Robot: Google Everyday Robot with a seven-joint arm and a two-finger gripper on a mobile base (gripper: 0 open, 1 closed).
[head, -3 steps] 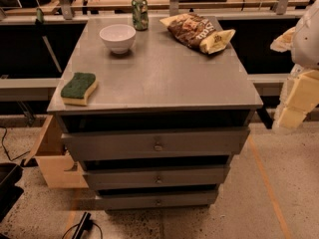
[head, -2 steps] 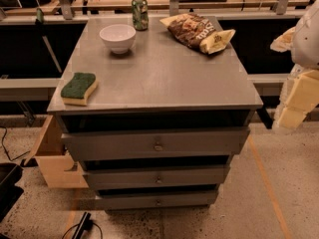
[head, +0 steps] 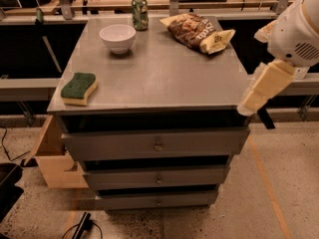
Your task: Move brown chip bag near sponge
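The brown chip bag point(head: 195, 31) lies crinkled at the far right corner of the grey cabinet top point(head: 159, 73), with its tan ends showing. The sponge point(head: 79, 87), yellow with a dark green top, lies at the near left corner. My gripper point(head: 263, 87), cream coloured, hangs off the cabinet's right edge, level with the top's front right corner. It is well below and to the right of the bag and touches nothing.
A white bowl point(head: 117, 37) and a green can point(head: 140, 13) stand at the far left of the top. The cabinet has three shut drawers point(head: 157, 144). A wooden box point(head: 52, 156) sits on the floor at the left. Benches run behind.
My gripper has moved left, closer to the cabinet's right edge. The bag, sponge, bowl and can have not moved.
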